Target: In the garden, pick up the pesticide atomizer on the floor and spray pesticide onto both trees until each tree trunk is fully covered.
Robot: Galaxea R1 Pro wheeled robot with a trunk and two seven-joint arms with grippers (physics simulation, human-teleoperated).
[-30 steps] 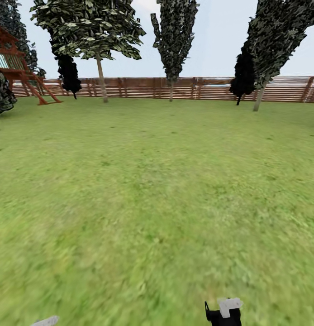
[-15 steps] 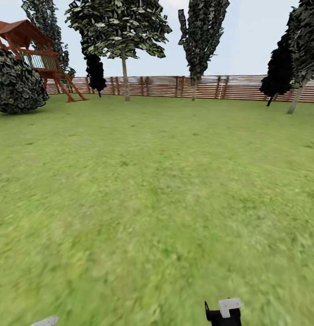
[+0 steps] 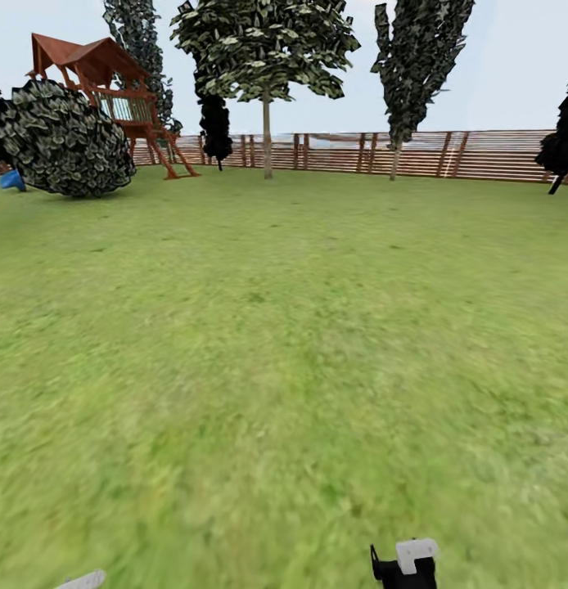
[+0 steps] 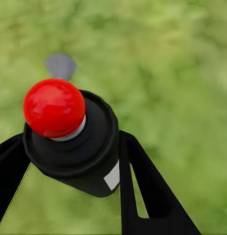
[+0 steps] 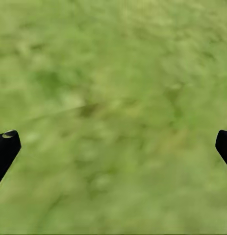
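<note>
Two trees [image 3: 266, 49] with pale slim trunks stand in the upper part of the head view, in front of the brown slat fence [image 3: 497, 154]: one with a broad leafy crown at upper centre, whose trunk [image 3: 268, 139] drops to the lawn [image 3: 284, 327], and a narrower one [image 3: 419, 49] to its right. At upper left a round dark bush [image 3: 67, 139] sits before a red wooden play tower [image 3: 104, 74], with something small and blue [image 3: 11, 180] just beside the bush. Both trees are well apart from me, across open grass. At the lower edge, a bit of my right arm [image 3: 405, 564] shows at the right and a pale sliver at the left.

In the left wrist view my left gripper [image 4: 69, 166] is clamped around the pesticide atomizer [image 4: 79, 152], a black can with a red ball top [image 4: 54, 107] in the middle left of the frame, one finger [image 4: 152, 196] pressing its side at lower right and the other at lower left. Blurred grass lies beyond.

In the right wrist view my right gripper [image 5: 113, 147] is spread wide with nothing in it, its two black tips at the far left and far right edges over grass.

I judge the step in hand is the drive to the first tree. To do it well, I should centre the broad-crowned tree's trunk ahead, hold the can upright and firmly clamped while the base moves, and stop near enough that the nozzle faces the bark squarely, so I can sweep the whole trunk.
</note>
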